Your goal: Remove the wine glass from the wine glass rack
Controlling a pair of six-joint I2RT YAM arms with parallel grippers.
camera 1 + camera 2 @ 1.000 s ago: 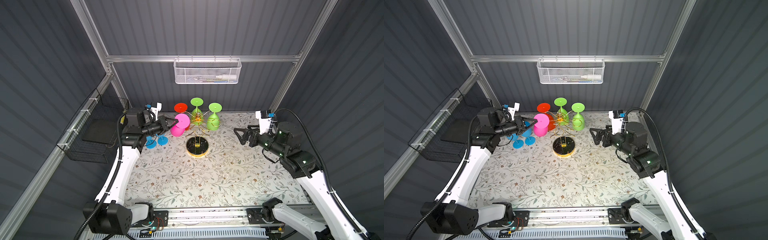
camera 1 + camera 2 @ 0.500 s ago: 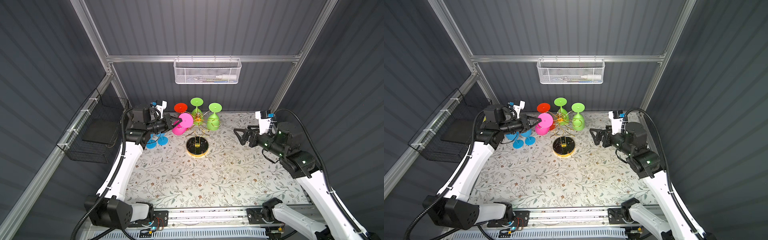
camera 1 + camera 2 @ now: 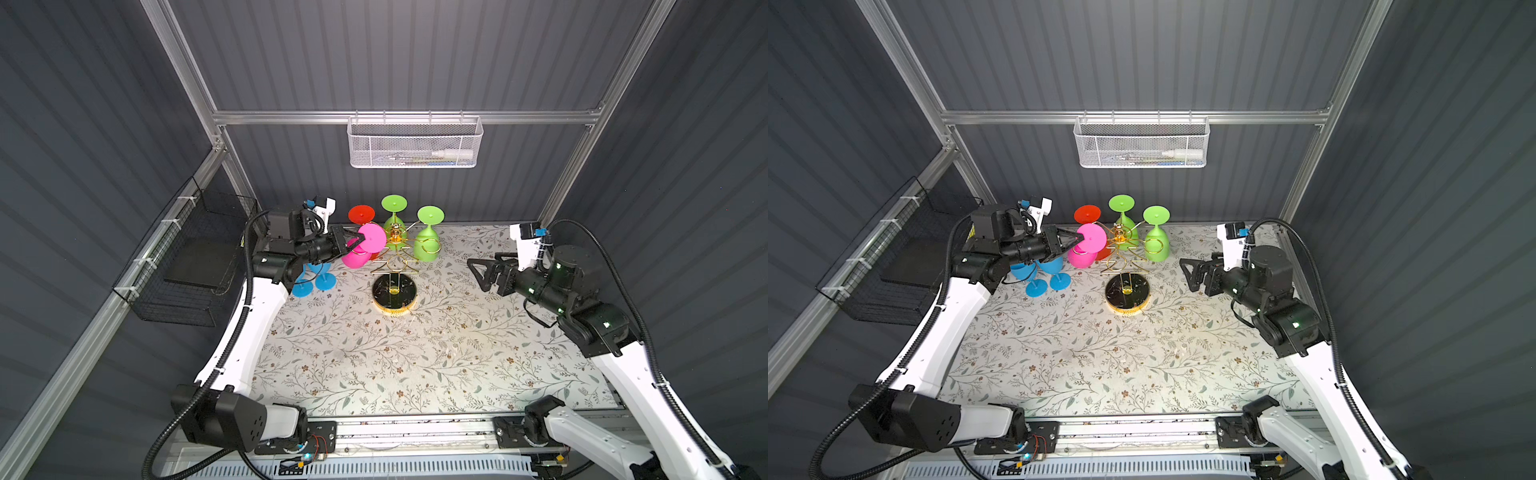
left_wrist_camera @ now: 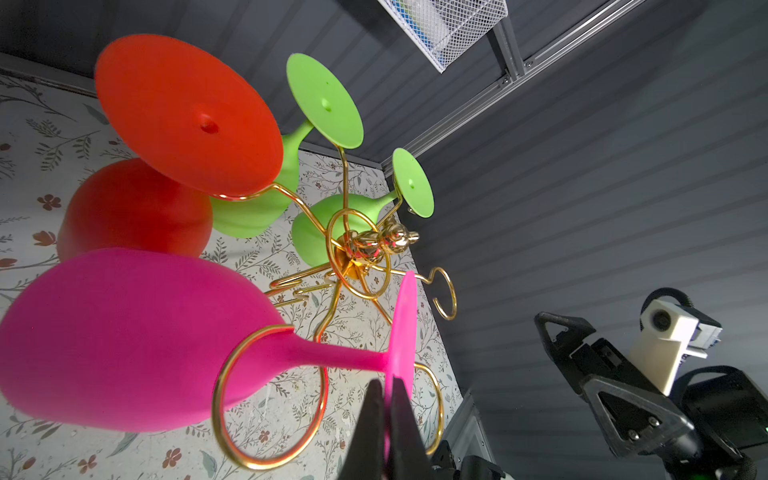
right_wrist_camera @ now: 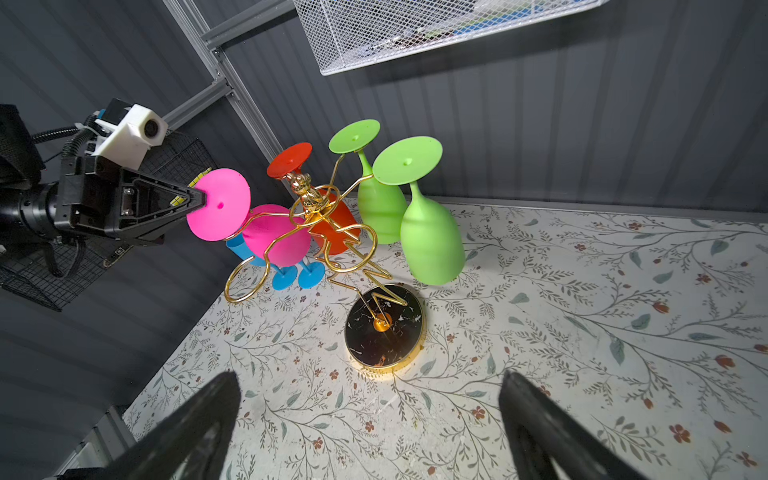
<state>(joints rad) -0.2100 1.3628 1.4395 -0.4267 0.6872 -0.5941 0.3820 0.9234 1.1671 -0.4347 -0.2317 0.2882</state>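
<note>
Back of desk: left gripper (image 5: 199, 198) pinches pink glass (image 4: 124, 332) by its foot, likely to slide the stem out of the rack (image 5: 384, 328) ring; right gripper (image 3: 476, 272) wide, empty.

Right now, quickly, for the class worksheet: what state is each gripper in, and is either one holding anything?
Left gripper: closed, pinching the foot of the pink wine glass.
Right gripper: open, holding nothing.

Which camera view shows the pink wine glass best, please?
The left wrist view: the pink wine glass is closest, its stem in a ring of the wine glass rack, its foot pinched by the left tool. The right wrist view shows it smaller; both top views, smaller still.
</note>
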